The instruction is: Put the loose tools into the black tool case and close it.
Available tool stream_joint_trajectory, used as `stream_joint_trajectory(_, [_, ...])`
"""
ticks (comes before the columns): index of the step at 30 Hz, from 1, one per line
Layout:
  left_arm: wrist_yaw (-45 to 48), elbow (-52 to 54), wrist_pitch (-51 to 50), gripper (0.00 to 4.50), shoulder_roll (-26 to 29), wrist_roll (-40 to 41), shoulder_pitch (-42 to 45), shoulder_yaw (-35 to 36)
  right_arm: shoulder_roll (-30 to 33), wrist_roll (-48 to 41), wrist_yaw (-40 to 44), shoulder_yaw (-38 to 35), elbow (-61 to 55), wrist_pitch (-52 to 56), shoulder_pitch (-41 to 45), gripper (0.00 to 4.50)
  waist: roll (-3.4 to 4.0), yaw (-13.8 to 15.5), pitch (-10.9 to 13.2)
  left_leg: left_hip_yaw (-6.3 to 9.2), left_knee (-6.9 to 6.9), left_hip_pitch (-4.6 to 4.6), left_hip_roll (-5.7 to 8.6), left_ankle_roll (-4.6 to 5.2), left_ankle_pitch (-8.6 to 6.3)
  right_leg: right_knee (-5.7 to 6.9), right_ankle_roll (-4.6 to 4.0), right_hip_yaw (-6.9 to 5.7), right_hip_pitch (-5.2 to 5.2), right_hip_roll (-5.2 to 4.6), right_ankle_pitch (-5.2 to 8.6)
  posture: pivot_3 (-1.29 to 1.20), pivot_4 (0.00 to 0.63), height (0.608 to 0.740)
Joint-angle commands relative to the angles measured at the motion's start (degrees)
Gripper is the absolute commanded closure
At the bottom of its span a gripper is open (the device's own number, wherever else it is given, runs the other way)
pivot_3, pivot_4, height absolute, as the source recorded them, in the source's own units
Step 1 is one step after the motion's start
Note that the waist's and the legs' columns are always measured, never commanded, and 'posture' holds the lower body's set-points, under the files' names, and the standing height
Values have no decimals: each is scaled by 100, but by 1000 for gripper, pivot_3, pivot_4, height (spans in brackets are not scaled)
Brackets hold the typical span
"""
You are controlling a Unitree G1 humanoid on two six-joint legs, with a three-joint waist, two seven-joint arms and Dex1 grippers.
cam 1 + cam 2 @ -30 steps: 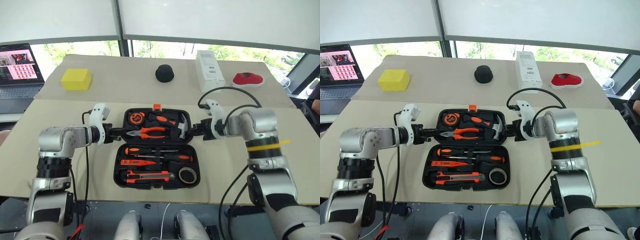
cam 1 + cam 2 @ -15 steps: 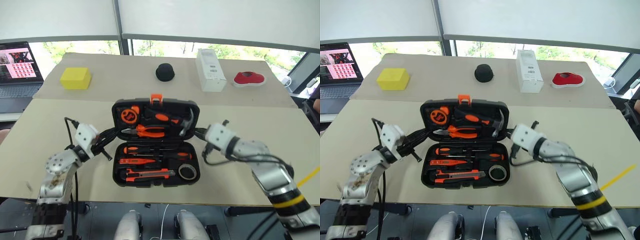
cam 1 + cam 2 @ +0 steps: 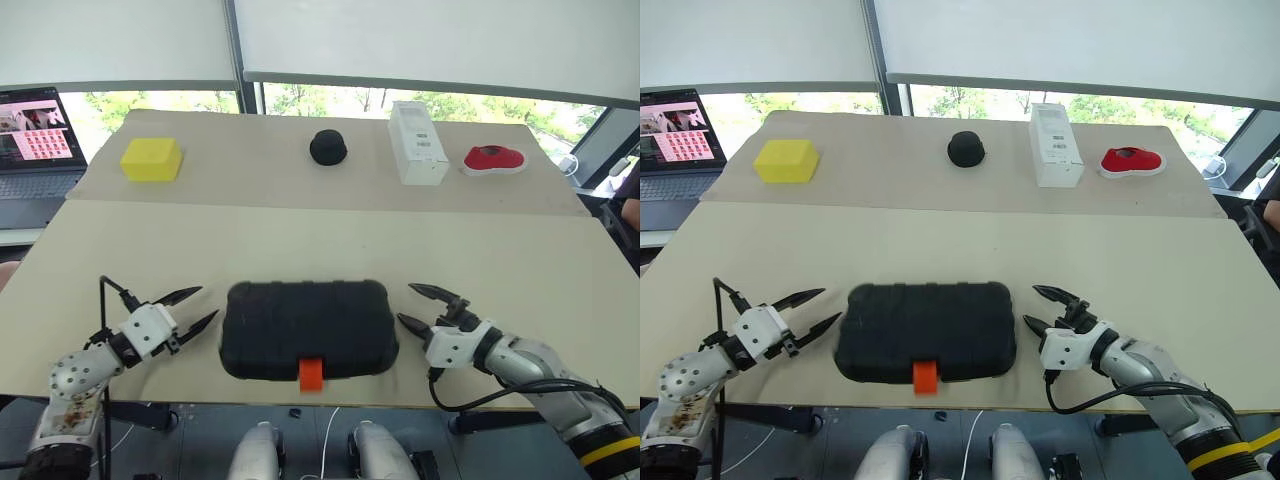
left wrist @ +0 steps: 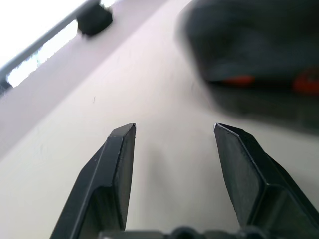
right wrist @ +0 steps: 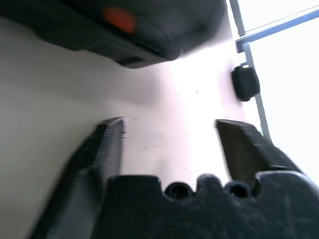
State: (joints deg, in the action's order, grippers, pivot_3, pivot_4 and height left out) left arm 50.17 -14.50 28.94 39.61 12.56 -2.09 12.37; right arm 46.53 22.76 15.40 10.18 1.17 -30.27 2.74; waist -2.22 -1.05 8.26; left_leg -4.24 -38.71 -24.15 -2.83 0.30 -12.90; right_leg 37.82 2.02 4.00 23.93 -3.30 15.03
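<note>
**Case shut, both grippers off it**

The black tool case [image 3: 308, 329] lies flat and closed on the table [image 3: 330, 240], lid down, orange latch [image 3: 312, 374] at its near edge hanging toward the table front. No tools lie loose on the table, so they are presumably inside (can't check through the lid).

Left gripper [image 3: 187, 310] sits just off the case's left end, jaws spread with nothing between them but bare table; the case lies just past the tips and to one side, not touching. Right gripper [image 3: 425, 307] mirrors it off the right end, jaws spread wide, also empty, with a gap to the case.

Why like this: one gripper at each end fits a two-handed lid fold, and spread jaws clear of the plastic suit a let-go. Latch may not be snapped home (tab sticks out, hard to tell), so pressing it looks like the only step possibly left.
</note>
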Motion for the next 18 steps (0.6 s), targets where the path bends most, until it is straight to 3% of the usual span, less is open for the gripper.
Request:
stream_joint_trajectory(1, [405,40,-393,2028,347,405,-26,161,146,-1031,618,-456,-97,309,-493,815,-2,44,0,2,0,-1,0,0,0,1,1,-2,-1,-2,1,0,150,740])
stream_joint_trajectory(3, [478,60,-645,2028,390,527,50,141,131,-1763,1047,-597,-366,594,-813,1542,-1,75,0,5,0,0,0,1,0,-6,2,-6,-12,-2,1,0,150,740])
stream_joint_trajectory(5, [556,8,-1045,2620,404,606,373,18,277,-2781,1798,-609,-1008,1089,-1353,2382,-1,89,0,7,0,18,-4,3,-2,-17,2,-7,-39,-2,1,0,150,740])
stream_joint_trajectory(6, [594,-7,-1201,2767,402,627,501,-31,324,-3063,2017,-641,-1236,1214,-1541,2558,-2,86,1,9,1,26,-4,4,-3,-18,3,-10,-51,-2,2,0,150,740])
stream_joint_trajectory(9, [741,-50,-1541,3804,325,593,975,-274,565,-3476,2478,-759,-1873,1635,-2156,3485,-3,115,1,20,3,52,-8,6,-4,-25,3,-24,-81,1,6,0,150,740])
stream_joint_trajectory(10, [849,-153,-1609,4348,282,528,1263,-426,693,-3530,2645,-739,-2160,1865,-2419,3975,-2,122,2,21,2,54,-6,6,-4,-24,3,-24,-87,-1,7,0,150,740])
stream_joint_trajectory(11, [936,-237,-1691,4500,254,469,1502,-559,784,-3562,2778,-724,-2392,2017,-2625,4296,-2,133,2,19,1,54,-4,6,-4,-25,3,-22,-87,-2,7,0,150,740])
stream_joint_trajectory(14, [980,-317,-1934,4500,117,268,1945,-906,926,-3562,3033,-757,-2715,2251,-2993,4473,-13,145,-5,20,-3,54,-1,5,-4,-27,4,-22,-88,4,7,0,150,740])
stream_joint_trajectory(18, [1528,-551,-2443,4500,55,148,2469,-1429,628,-3417,3017,-450,-2892,2672,-2662,4473,-18,58,-4,21,-2,54,-2,5,-5,-27,4,-19,-86,12,7,0,150,740])
